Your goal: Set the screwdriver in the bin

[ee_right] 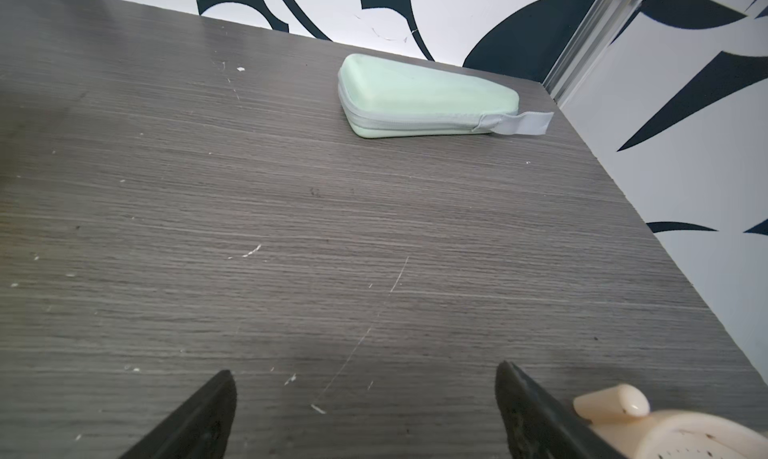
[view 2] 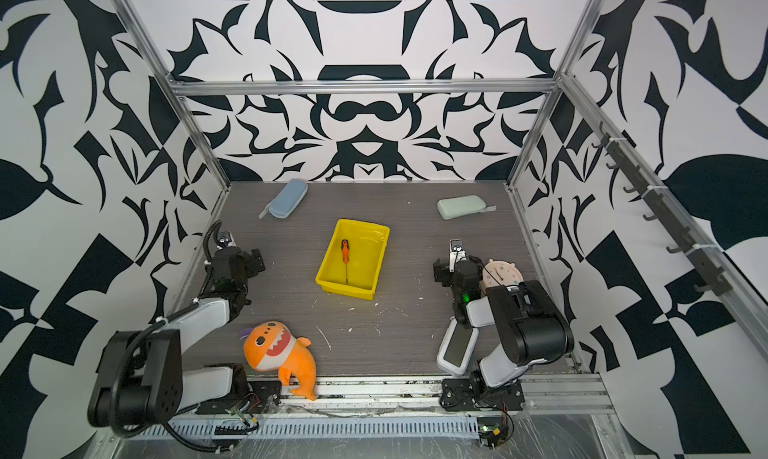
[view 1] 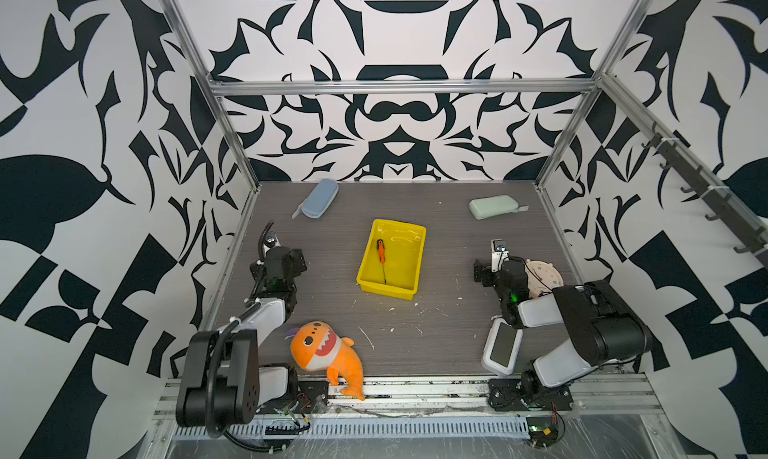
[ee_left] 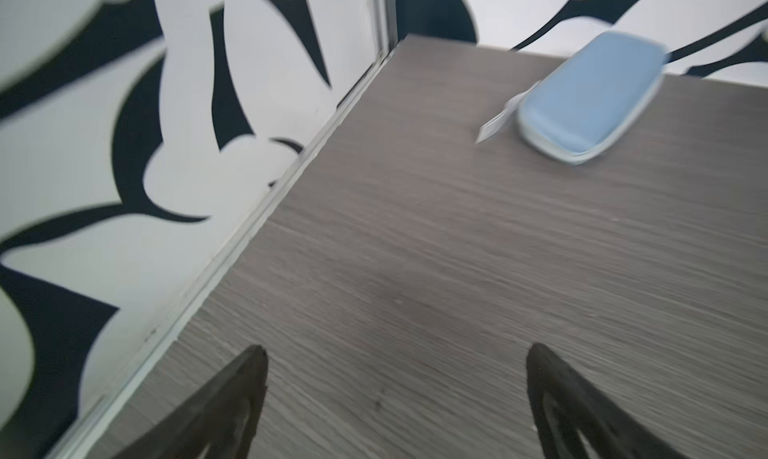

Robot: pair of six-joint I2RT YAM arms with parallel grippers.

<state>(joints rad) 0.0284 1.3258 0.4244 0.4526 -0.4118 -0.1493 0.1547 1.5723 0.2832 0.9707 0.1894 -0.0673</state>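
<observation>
The bin [view 1: 406, 266] is a shallow, rectangular tray of shiny yellow plastic with low sloped walls. It stands in the middle of the table [view 1: 332, 311]. The screwdriver [view 1: 380, 254] lies flat inside it, close to the left wall. Its black cap points to the back and its thin dark shaft to the front; both top views show this.

The table is grey with a fine wood grain and has white scratches. A blue case [ee_left: 590, 99] and a pale green case [ee_right: 415, 95] lie near the back corners. Both are oblong, rounded and zipped closed, each with a grey strap.

The left gripper [ee_left: 397, 349] has its dark fingers wide apart over bare table and holds nothing. The right gripper [ee_right: 365, 369] is also wide and empty. A round cream clock [ee_right: 665, 428] is just beside one of its fingers.
</observation>
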